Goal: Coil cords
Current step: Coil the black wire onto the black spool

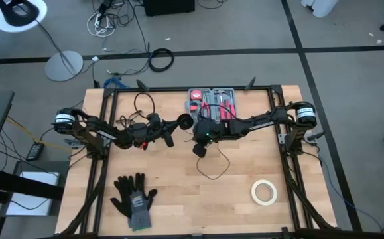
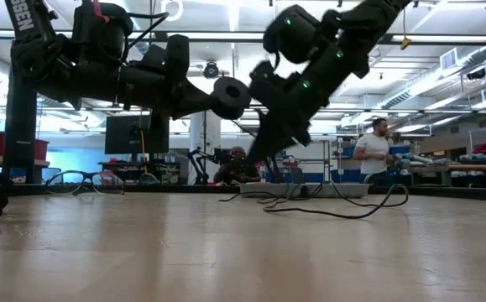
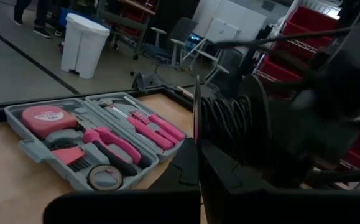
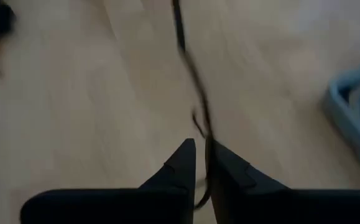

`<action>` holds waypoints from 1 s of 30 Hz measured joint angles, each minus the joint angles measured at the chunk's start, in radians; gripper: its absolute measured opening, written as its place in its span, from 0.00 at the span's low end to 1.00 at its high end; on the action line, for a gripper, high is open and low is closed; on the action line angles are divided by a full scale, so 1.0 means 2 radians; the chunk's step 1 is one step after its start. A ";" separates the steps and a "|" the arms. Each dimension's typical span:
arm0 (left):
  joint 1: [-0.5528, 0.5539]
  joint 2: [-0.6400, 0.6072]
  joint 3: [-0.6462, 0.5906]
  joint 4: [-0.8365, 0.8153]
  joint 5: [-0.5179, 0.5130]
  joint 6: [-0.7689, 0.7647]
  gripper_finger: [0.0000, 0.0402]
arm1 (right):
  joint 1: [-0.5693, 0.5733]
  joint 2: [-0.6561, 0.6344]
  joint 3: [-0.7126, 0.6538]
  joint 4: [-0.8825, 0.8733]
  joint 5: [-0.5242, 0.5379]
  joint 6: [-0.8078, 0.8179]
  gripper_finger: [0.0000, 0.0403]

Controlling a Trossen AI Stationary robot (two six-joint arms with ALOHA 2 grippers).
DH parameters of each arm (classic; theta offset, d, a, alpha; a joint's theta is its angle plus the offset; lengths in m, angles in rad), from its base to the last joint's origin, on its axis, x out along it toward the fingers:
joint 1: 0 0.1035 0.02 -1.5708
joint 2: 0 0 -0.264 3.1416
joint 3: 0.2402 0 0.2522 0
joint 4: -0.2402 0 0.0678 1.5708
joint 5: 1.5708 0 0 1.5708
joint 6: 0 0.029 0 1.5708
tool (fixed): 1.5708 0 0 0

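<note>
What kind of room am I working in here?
Probably a robotics lab or workshop: a wooden table on grey carpet, workbenches with monitors and red parts bins behind, and a person standing at a bench.

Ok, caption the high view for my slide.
Above the wooden table, both grippers meet mid-table, left gripper and right gripper working the thin black cord beside a pink tool kit.
</note>
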 joint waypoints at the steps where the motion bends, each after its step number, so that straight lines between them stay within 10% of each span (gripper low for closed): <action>1: 0.000 0.000 -0.001 0.000 0.000 0.000 0.00 | 0.000 -0.001 -0.009 0.000 0.000 0.002 0.09; 11: 0.000 0.000 -0.065 0.101 -0.034 -0.018 0.00 | 0.000 -0.054 -0.137 -0.013 0.001 0.103 0.09; 25: 0.000 0.000 -0.106 0.155 -0.065 -0.028 0.00 | -0.030 -0.395 -0.187 -0.368 0.043 0.128 0.05; 30: 0.000 0.000 -0.106 0.155 -0.064 -0.028 0.00 | -0.039 -0.468 -0.195 -0.300 0.067 0.125 0.04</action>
